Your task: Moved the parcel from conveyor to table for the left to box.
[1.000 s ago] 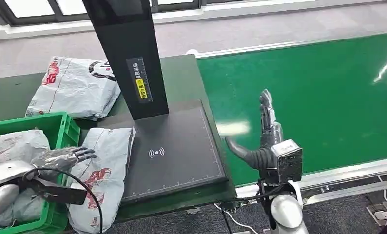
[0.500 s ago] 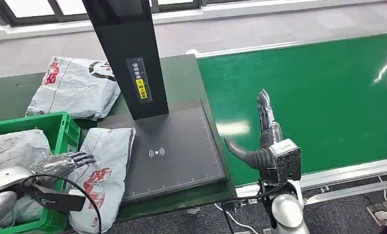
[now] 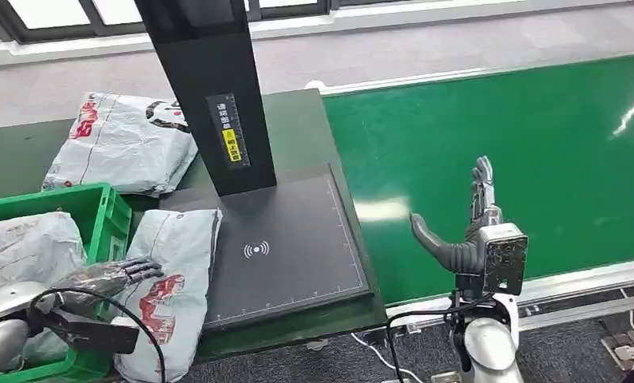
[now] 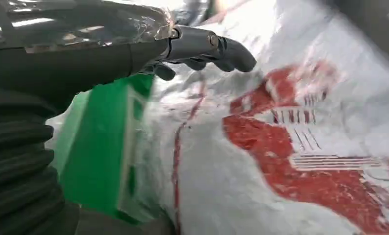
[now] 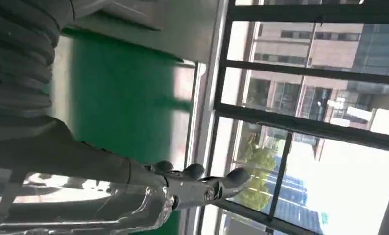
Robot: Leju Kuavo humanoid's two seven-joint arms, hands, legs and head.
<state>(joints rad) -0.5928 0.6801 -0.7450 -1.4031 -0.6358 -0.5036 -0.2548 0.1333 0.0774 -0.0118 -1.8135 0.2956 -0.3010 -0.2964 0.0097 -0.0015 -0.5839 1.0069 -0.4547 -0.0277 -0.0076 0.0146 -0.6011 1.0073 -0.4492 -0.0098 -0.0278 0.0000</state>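
**Soft parcel beside the scanner pad**

On the dark desk [image 3: 302, 120], a grey parcel [image 3: 174, 279] lies left of the scanner pad [image 3: 290, 247], limp, light, probably slippery; best gripped mid-body. Left hand [image 3: 106, 275] fingers [image 4: 222, 49] hover loosely; right hand [image 3: 473, 235] is spread, empty.

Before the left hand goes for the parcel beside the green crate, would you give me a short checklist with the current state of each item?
1. Parcel lies on the table beside the green crate: ok.
2. Left hand over the parcel's edge, holding nothing: ok.
3. Firm contact between its fingers and the parcel: cannot tell.
4. Right hand open above the conveyor, away from the parcel: ok.
5. Space left in the crate, which already holds a bag: cannot tell.
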